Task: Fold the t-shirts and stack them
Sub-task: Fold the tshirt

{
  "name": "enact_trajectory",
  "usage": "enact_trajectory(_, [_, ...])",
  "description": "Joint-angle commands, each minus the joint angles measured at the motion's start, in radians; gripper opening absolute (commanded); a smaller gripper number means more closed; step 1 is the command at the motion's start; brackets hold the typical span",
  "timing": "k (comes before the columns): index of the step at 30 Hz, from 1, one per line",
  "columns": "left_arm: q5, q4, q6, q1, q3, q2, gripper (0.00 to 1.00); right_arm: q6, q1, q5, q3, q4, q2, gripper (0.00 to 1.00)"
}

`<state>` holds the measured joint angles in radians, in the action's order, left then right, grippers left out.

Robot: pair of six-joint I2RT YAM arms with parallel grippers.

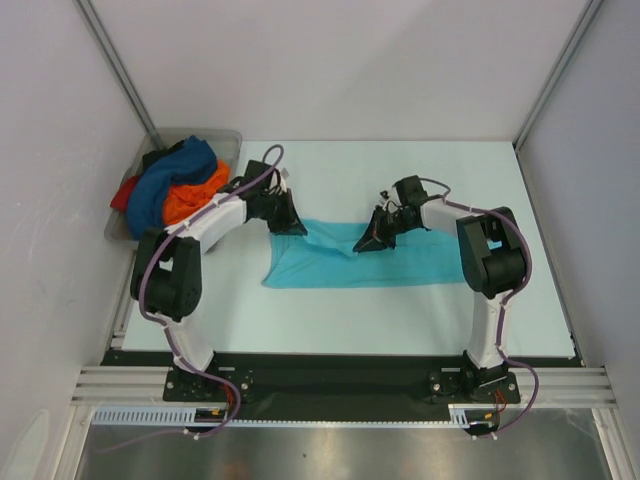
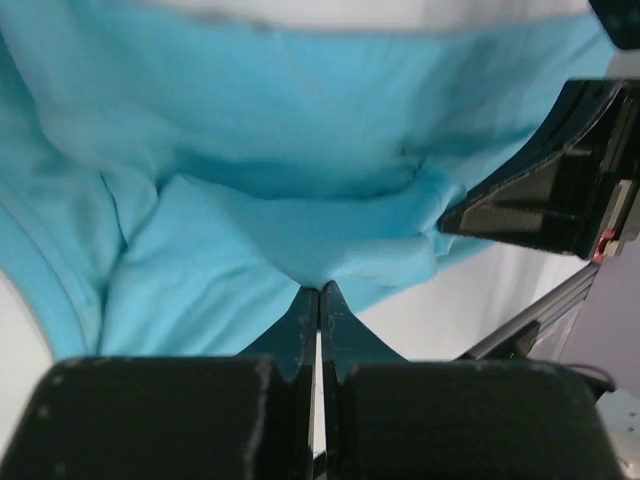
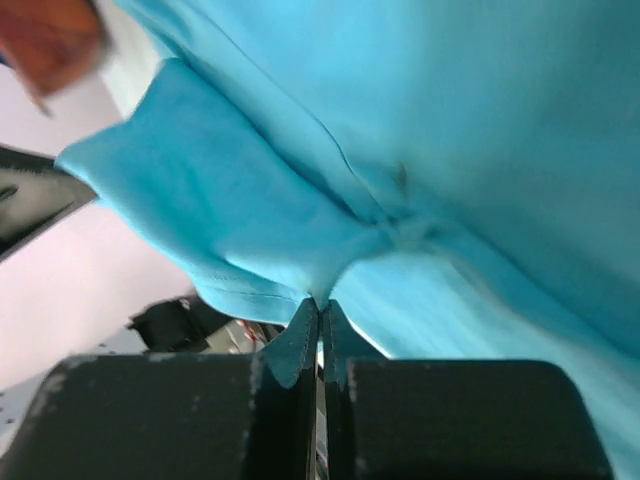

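We hold the soft turquoise cloth t-shirt (image 1: 400, 268), left hand (image 2: 319, 292) and right hand (image 3: 320, 303) clamped shut on its far edge. It lies left-right, nearward.

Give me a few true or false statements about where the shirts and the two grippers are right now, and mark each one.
1. The left gripper is shut on the turquoise t-shirt. True.
2. The right gripper hangs open above the table. False: it is shut on the same turquoise t-shirt.
3. The turquoise t-shirt lies in the grey tray. False: it lies on the table; the tray holds the dark blue t-shirt and the orange t-shirt.
4. The grey tray sits at the table's far left corner. True.
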<state>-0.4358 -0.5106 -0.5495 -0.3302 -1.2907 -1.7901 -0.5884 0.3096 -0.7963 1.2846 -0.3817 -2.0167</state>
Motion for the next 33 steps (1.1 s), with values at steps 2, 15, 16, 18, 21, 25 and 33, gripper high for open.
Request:
enact_trajectory(2, [-0.073, 0.001, -0.001, 0.042, -0.134, -0.121, 0.02, -0.102, -0.03, -0.067, 0.071, 0.098, -0.057, 0.0])
enact_trajectory(15, [-0.11, -0.026, -0.003, 0.048, -0.128, -0.1, 0.05, -0.134, -0.063, -0.139, 0.082, 0.13, -0.099, 0.0])
enact_trajectory(16, [-0.115, -0.034, -0.001, 0.052, -0.113, -0.082, 0.06, -0.117, -0.063, -0.138, 0.081, 0.112, -0.091, 0.0])
enact_trajectory(18, [-0.122, -0.051, 0.008, 0.054, -0.07, -0.049, 0.06, -0.081, -0.061, -0.135, 0.076, 0.066, -0.073, 0.0])
enact_trajectory(21, [-0.121, -0.103, 0.023, 0.054, -0.042, -0.014, 0.06, -0.067, -0.056, -0.147, 0.059, 0.046, -0.05, 0.01])
enact_trajectory(25, [-0.135, -0.134, 0.026, 0.06, 0.002, 0.005, 0.06, -0.016, -0.049, -0.149, 0.053, -0.016, -0.037, 0.0])
enact_trajectory(33, [-0.118, -0.221, 0.085, 0.06, 0.01, -0.023, 0.07, 0.018, -0.017, -0.115, 0.055, -0.095, -0.037, 0.0])
